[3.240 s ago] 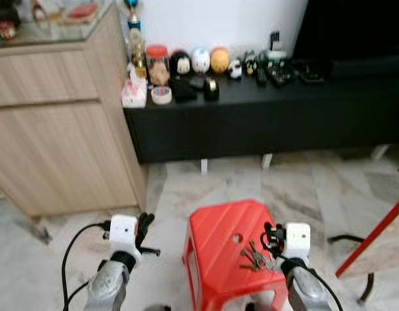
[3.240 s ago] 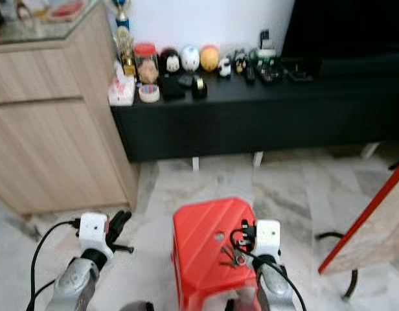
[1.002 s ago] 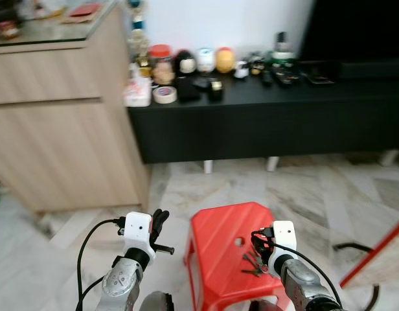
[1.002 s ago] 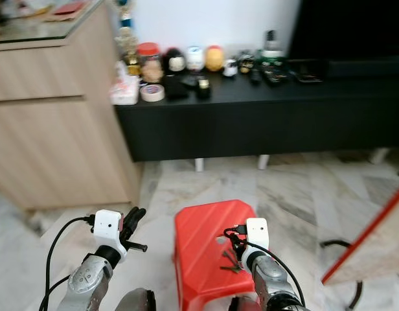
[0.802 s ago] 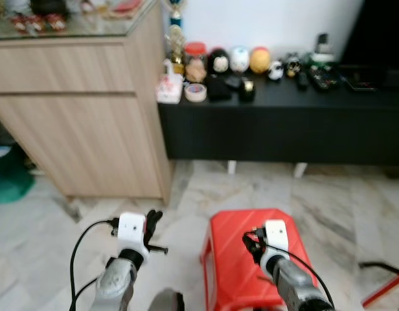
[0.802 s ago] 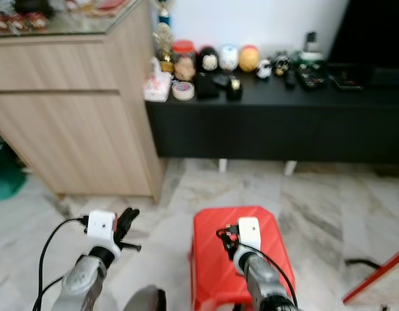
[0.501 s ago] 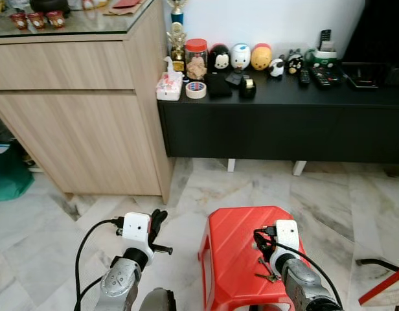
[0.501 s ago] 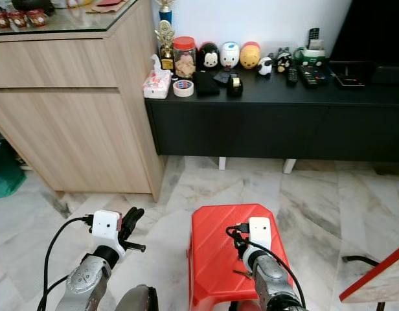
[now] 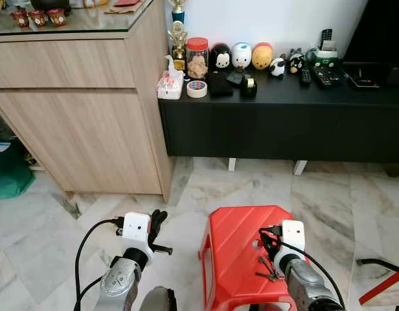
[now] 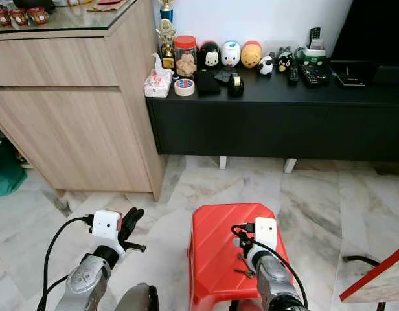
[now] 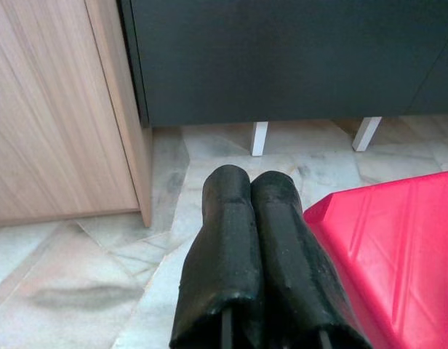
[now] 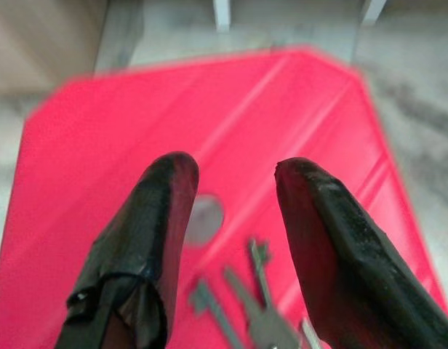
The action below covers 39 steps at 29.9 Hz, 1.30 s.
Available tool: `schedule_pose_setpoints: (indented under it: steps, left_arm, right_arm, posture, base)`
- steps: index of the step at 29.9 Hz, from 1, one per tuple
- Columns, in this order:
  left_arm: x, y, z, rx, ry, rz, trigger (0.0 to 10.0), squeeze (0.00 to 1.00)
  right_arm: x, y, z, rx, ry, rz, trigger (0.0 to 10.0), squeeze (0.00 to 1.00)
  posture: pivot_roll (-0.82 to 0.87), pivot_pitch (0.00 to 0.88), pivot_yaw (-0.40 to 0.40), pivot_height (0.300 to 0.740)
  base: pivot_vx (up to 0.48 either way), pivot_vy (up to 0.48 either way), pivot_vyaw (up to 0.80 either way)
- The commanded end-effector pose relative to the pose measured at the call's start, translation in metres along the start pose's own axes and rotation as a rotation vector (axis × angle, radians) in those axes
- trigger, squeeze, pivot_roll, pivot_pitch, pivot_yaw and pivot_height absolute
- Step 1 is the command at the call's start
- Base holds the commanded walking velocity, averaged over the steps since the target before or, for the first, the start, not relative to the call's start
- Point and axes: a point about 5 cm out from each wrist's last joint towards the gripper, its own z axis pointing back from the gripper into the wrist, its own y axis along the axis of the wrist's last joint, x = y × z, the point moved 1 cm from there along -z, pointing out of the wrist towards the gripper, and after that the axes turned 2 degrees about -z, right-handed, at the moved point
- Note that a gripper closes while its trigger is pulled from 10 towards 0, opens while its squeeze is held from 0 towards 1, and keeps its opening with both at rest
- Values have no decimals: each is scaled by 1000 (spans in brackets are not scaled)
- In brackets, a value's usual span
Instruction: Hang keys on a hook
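The keys (image 12: pixel 257 309) lie flat on the red stool (image 9: pixel 235 249) beneath the right gripper (image 12: pixel 235 218), fingers apart: small, hard, likely slippery, so pinching near the ring seems best.

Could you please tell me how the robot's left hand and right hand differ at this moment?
The left hand has its fingers pressed together, while the right hand has its fingers spread apart. The left hand hangs over the marble floor beside the red stool, whereas the right hand hovers above the stool's top, over the keys. Both have black fingers and hold nothing.
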Motion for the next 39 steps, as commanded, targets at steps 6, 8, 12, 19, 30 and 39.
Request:
schedule_pose_setpoints:
  steps: [6,8,12,19,30,39]
  left_arm:
    - [1,4,-2,10,-8,-4,10000,0]
    - [2,3,0,8,-10,-5,10000,0]
    - [1,2,2,1,-9,-7,10000,0]
    - [-1,1,4,-5,-7,-11,10000,0]
    - [0,2,4,-6,-13,-14,10000,0]
    - [0,2,5,-11,-14,-15,10000,0]
  right_arm:
    - [6,5,3,72,-28,-21,10000,0]
    - [6,2,4,69,-29,-16,10000,0]
    - [7,-2,4,37,-40,22,10000,0]
    - [-1,3,0,11,-1,40,10000,0]
    - [-5,8,-6,-45,8,59,10000,0]
    - [-2,-8,-4,-180,-28,67,10000,0]
  posture:
    - [31,76,-2,613]
    - [34,78,-1,613]
    - [40,86,0,613]
    - [46,88,5,613]
    - [49,90,10,613]
    - [56,97,15,613]
  base:
    - [0,0,0]
    - [0,0,0]
    - [0,0,0]
    - [0,0,0]
    - [0,0,0]
    - [0,0,0]
